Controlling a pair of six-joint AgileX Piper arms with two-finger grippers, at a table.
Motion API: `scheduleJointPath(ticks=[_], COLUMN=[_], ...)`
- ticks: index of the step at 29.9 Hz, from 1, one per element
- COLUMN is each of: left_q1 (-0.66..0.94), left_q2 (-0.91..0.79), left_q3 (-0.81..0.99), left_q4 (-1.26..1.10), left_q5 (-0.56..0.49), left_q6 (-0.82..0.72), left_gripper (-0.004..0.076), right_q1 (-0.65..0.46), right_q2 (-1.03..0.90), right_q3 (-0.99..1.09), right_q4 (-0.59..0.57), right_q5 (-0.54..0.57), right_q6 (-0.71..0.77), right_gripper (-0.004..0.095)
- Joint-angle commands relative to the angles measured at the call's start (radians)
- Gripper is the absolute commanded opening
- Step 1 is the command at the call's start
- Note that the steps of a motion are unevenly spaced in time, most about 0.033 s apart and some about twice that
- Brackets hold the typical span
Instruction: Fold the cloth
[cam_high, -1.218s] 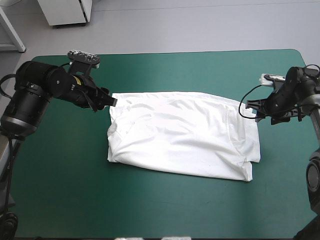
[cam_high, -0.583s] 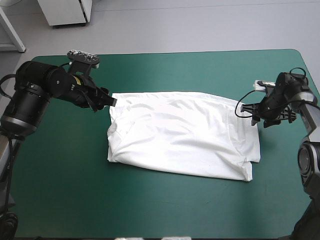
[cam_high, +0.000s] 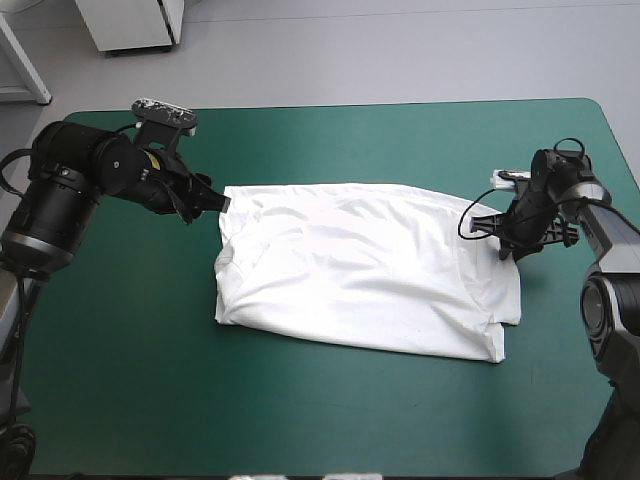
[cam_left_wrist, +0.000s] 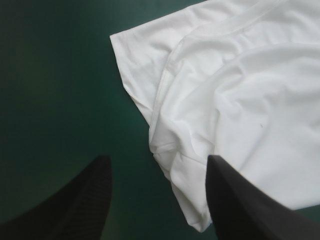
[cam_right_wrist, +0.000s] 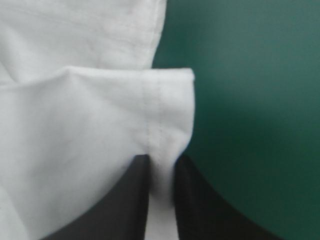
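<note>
The white T-shirt (cam_high: 360, 265) lies folded into a broad rectangle at the table's middle, with layered edges at its right end. My left gripper (cam_high: 221, 203) hovers at the shirt's far left corner. In the left wrist view this gripper (cam_left_wrist: 159, 162) stands open, its black fingers (cam_left_wrist: 240, 200) apart over the rumpled corner of the shirt (cam_left_wrist: 240, 85). My right gripper (cam_high: 504, 240) sits at the shirt's right edge. In the right wrist view it (cam_right_wrist: 161, 165) is shut on a stitched hem fold of the T-shirt (cam_right_wrist: 160, 100), which rises from between the fingers.
The teal-green cover (cam_high: 350, 420) shows as a wide band between the shirt and the table's near edge. Other bands run along the far edge (cam_high: 400, 140) and on both sides of the shirt.
My right gripper has come down onto the shirt's right edge and taken hold of the hem. The left arm has barely shifted.
</note>
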Motion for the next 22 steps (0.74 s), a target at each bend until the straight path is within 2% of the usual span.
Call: scheduleJointPath(ticks=[1, 15, 22], left_q1=[-0.005, -0.005, -0.005], left_q2=[-0.031, -0.031, -0.031], left_q3=[-0.031, -0.031, -0.031], left_q4=[-0.001, -0.001, -0.001], left_q5=[0.022, -0.003, -0.018], left_q6=[-0.009, -0.009, -0.009], left_gripper=[0.0406, 0.0401, 0.0401], right_q1=[0.000, 0.019, 0.109], right_q2=[-0.023, -0.192, -0.225], right_q3=[-0.008, -0.010, -0.014], right_q4=[0.020, 0.046, 0.192], right_q5=[0.019, 0.068, 0.066], right_q6=[-0.003, -0.025, -0.056], right_gripper=[-0.0012, -0.0017, -0.0017])
